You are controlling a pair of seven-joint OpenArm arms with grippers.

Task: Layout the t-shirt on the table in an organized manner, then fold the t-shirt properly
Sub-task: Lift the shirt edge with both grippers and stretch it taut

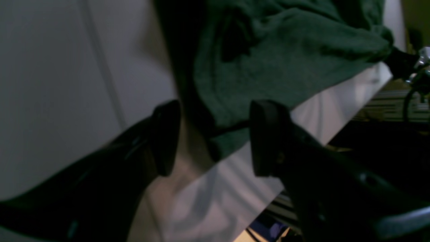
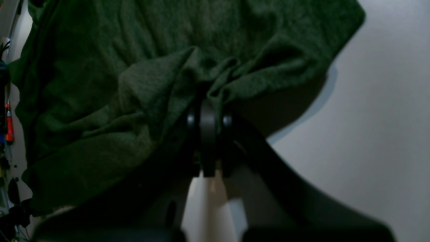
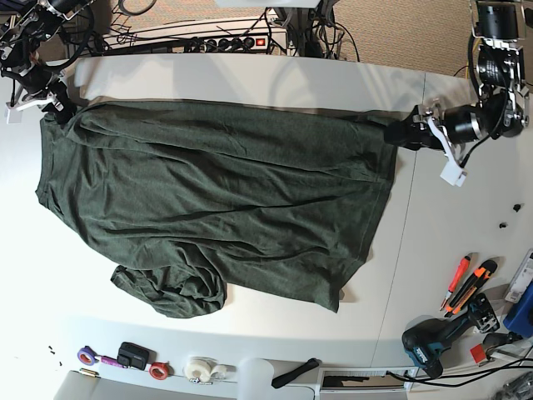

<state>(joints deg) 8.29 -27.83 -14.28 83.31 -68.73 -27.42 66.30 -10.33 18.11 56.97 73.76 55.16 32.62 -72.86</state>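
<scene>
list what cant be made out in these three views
- Left wrist view: whether the left gripper, jaws apart, touches the t-shirt hem; dim and blurred.
- Right wrist view: the right gripper fingertips, buried in bunched cloth.
- Base view: the shirt's lower sleeve, crumpled under itself; small items along the table edge, too small to identify.

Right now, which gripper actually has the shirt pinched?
The right gripper: its jaws are shut on a bunched fold of the t-shirt. The left gripper stands open, cloth edge between its jaws but not clamped.

t-shirt [image 2: 134, 101] cut off by right wrist frame's top, left wrist view blurred, bench tools [image 3: 463, 287] too small to identify
</scene>
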